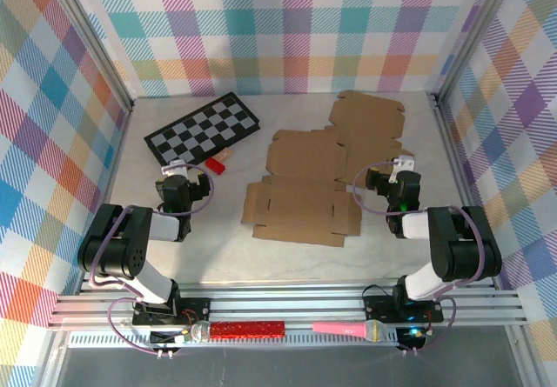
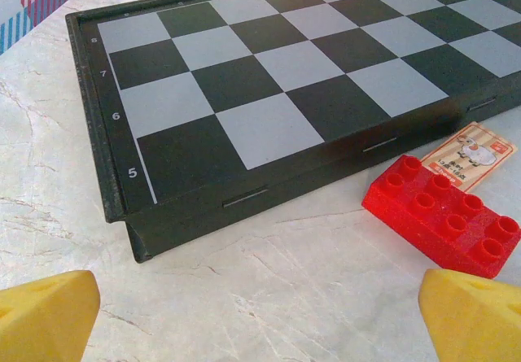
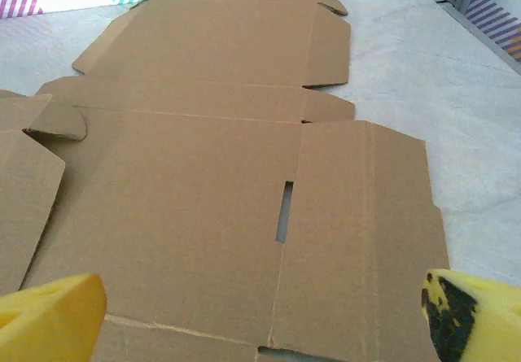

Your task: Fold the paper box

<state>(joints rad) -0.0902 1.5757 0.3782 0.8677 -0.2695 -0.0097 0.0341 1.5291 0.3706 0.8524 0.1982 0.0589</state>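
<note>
left claw [image 2: 260, 320], right claw [image 3: 260, 317] wide open, empty

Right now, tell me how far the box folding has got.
Done: nothing. The cardboard blank lies fully flat on the table, with no flap raised.
In hand: nothing. The right gripper is open and empty, facing the blank. The left gripper is open and empty, facing the chessboard and red brick.
Left: every fold.
</note>
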